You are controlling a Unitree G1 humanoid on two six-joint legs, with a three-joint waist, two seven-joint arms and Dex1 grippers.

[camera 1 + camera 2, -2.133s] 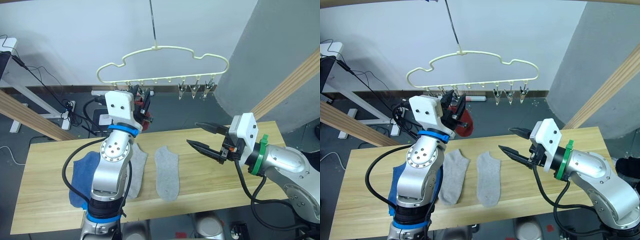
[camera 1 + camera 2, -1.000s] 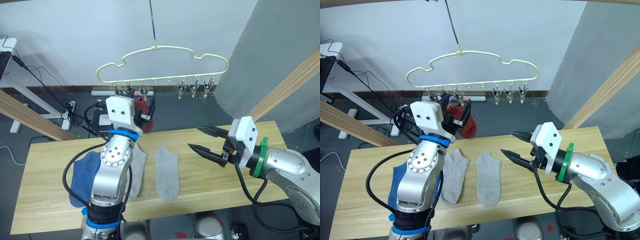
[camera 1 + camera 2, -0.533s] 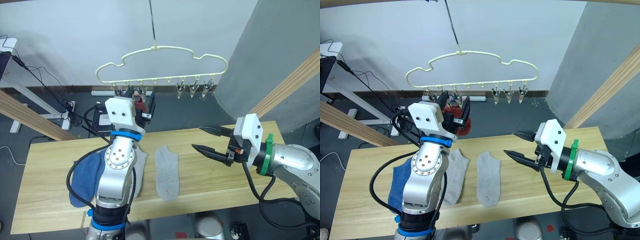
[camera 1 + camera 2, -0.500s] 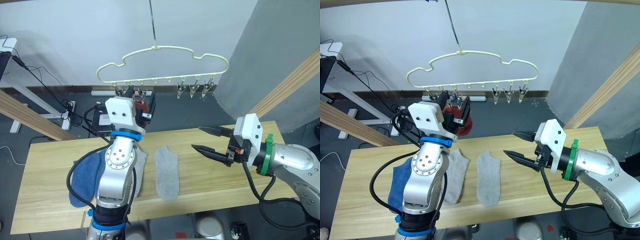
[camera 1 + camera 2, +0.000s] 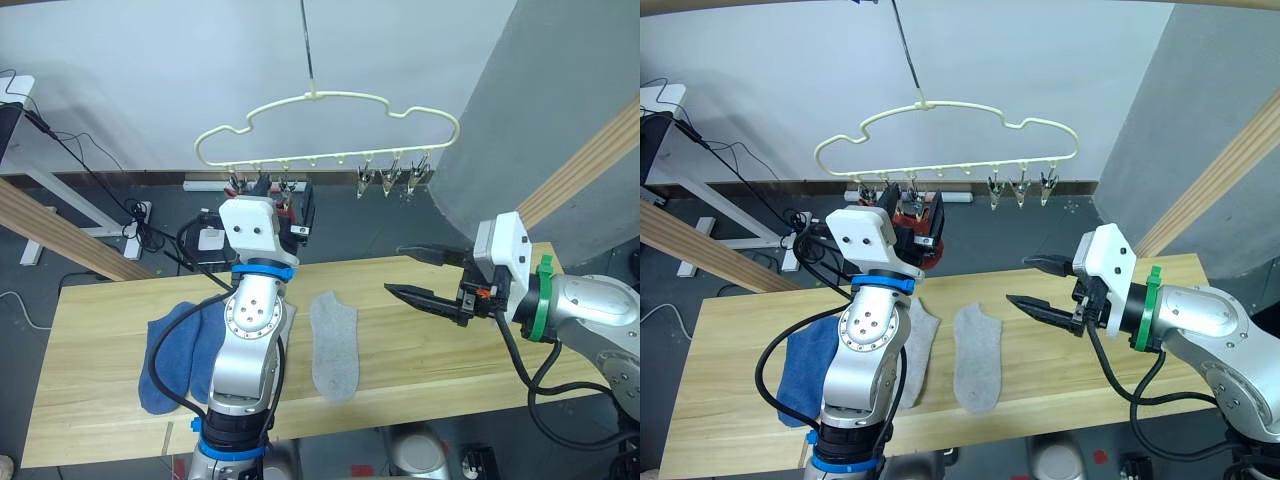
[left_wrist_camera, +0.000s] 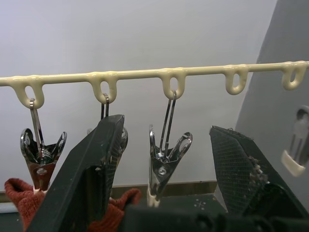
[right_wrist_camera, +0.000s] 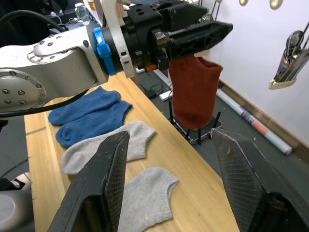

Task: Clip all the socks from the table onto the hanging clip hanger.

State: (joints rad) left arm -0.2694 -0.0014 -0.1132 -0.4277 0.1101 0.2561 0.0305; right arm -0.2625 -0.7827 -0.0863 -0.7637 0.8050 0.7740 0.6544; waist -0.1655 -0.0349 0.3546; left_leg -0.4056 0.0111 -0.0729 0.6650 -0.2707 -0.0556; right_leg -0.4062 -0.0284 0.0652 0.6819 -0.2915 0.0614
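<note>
The pale clip hanger (image 5: pixel 330 100) hangs above the table's (image 5: pixel 450 350) far edge. My left gripper (image 6: pixel 166 125) is up at its left clips (image 6: pixel 166 159), fingers (image 6: pixel 91 179) open on either side of one clip. A rust red sock (image 7: pixel 193 92) hangs just under that gripper by the left clips; I cannot see which clip holds it. On the table lie two blue socks (image 5: pixel 170 345), one grey sock (image 5: pixel 333 330) and another grey sock (image 5: pixel 915 350) partly behind my left arm. My right gripper (image 5: pixel 395 270) hovers open over the table's right half, holding nothing.
Three bare clips (image 5: pixel 385 180) hang at the hanger's right end. Slanted wooden poles stand at the left (image 5: pixel 50 235) and right (image 5: pixel 580 165). Cables and a power strip (image 5: pixel 140 215) lie on the floor behind the table.
My left gripper has opened wider at the hanger's left clips. The right gripper has drifted slightly right and up, still open.
</note>
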